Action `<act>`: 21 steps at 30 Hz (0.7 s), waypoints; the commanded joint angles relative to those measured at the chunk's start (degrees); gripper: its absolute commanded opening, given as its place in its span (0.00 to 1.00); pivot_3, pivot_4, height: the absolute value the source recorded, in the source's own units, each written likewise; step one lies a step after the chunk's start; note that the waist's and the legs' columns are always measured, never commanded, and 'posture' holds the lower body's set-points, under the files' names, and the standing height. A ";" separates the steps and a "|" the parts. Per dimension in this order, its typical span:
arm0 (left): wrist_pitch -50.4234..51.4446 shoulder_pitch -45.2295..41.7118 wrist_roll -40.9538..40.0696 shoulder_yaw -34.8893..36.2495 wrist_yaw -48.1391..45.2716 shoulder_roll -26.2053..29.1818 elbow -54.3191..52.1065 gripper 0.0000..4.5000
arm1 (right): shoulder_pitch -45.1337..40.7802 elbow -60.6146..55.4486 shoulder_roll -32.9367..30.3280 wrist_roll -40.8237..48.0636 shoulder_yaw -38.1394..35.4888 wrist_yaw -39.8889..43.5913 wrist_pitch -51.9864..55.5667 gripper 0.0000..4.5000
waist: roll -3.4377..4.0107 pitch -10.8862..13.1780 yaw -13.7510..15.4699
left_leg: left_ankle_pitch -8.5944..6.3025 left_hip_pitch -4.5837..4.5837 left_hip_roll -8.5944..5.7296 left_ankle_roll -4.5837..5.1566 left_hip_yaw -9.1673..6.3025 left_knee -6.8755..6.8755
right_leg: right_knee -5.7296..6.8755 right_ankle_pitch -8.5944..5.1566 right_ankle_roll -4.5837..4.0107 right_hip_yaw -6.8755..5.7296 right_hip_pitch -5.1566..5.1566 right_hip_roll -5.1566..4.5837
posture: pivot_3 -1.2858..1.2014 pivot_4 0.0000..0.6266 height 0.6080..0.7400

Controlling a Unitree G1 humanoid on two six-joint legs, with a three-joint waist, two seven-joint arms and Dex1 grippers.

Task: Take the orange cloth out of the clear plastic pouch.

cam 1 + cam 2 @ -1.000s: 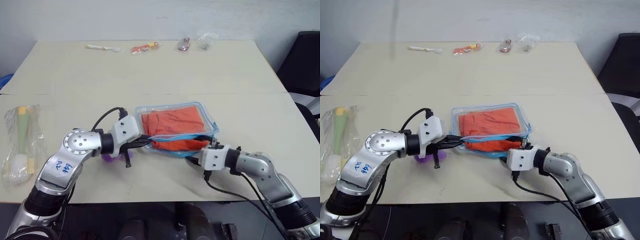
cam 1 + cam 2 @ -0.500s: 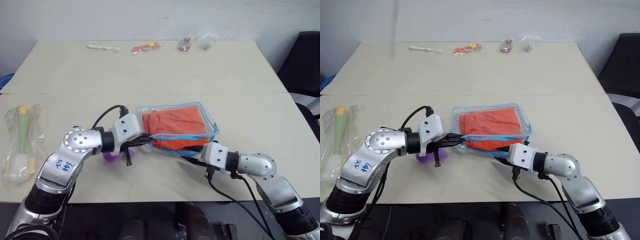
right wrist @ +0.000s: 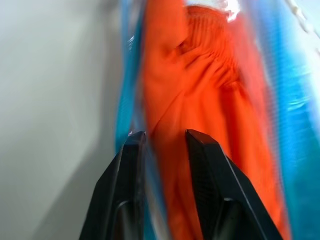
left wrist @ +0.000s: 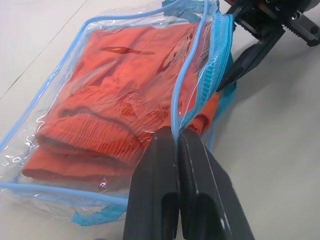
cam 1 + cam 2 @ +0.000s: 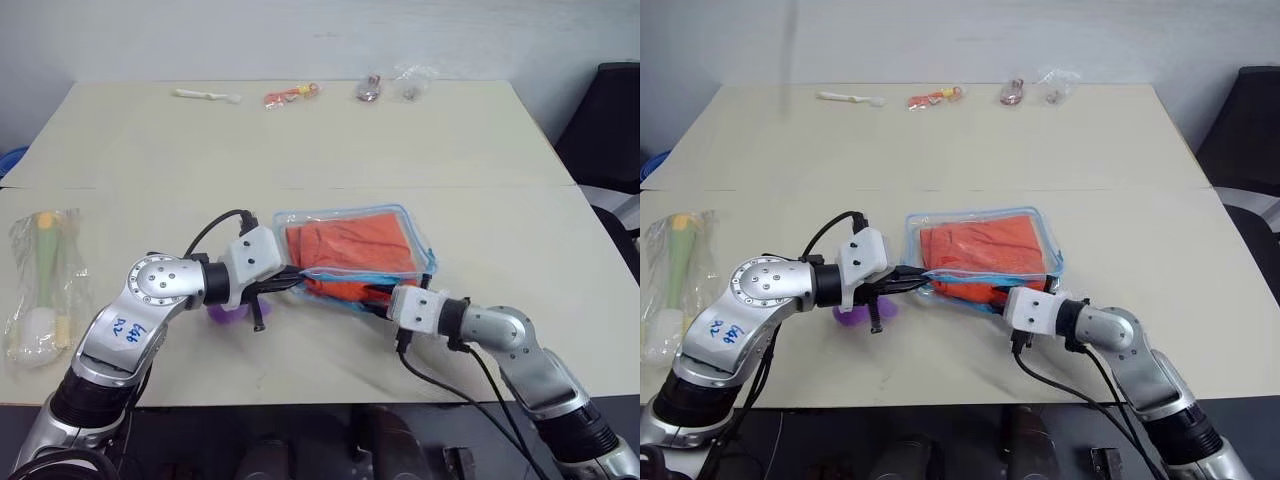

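Note:
The clear plastic pouch (image 5: pixel 420 252) with light blue zipper trim lies mid-table with its near, open side lifted. The orange cloth (image 5: pixel 350 243) lies folded inside, and its near edge bulges out of the mouth. My left gripper (image 4: pixel 176 132) is shut on the blue trim at the pouch's near left corner and holds that edge up. My right gripper (image 3: pixel 162 135) reaches into the mouth from the right. Its fingers (image 3: pixel 200 145) are part open over the orange cloth (image 3: pixel 200 75), next to the lower blue trim.
A small purple plush toy (image 5: pixel 225 312) lies under my left wrist. A thin clear bag with a green-and-white brush (image 5: pixel 40 285) lies at the left edge. Several small items (image 5: pixel 290 96) line the far edge. A black chair (image 5: pixel 605 120) stands to the right.
My right gripper's fingers have closed from wide to narrow over the cloth at the pouch mouth, and its wrist has tipped slightly. My left gripper has held still on the trim.

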 commanded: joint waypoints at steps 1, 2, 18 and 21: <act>-0.80 -1.10 -0.21 0.52 0.26 -0.29 -1.77 0.00 | 0.76 1.26 -2.26 -1.31 -1.67 -0.42 -6.73 0.29 | 0.00 0.00 -0.07 | 0.00 0.00 0.00 0.00 0.00 0.00 | 0.00 0.00 0.00 0.01 0.00 0.00 | 0.52 0.24 1.00; -0.76 -1.10 -0.23 0.53 0.29 -0.30 -1.80 0.00 | 0.69 1.52 -2.83 -2.41 -2.10 -1.17 -7.94 0.29 | 0.00 0.00 -0.10 | 0.00 0.00 0.01 0.00 0.01 0.00 | 0.00 0.00 0.00 0.01 0.00 0.00 | 0.52 0.24 1.00; -0.67 -0.74 -0.38 0.45 0.50 -0.26 -2.09 0.00 | -1.71 3.31 -2.76 -4.13 -2.15 -2.34 -10.31 0.29 | 0.00 0.00 -0.06 | 0.00 0.00 0.02 0.00 0.01 0.01 | 0.01 0.00 0.00 0.02 0.00 0.00 | 0.52 0.24 1.00; -0.80 -0.77 -0.34 0.37 0.49 -0.35 -1.99 0.00 | -1.89 4.02 -2.67 -5.67 -1.81 -2.66 -11.37 0.29 | 0.00 0.00 -0.07 | 0.00 0.00 0.02 0.00 0.01 0.01 | 0.01 0.00 0.00 0.02 0.00 0.00 | 0.52 0.24 1.00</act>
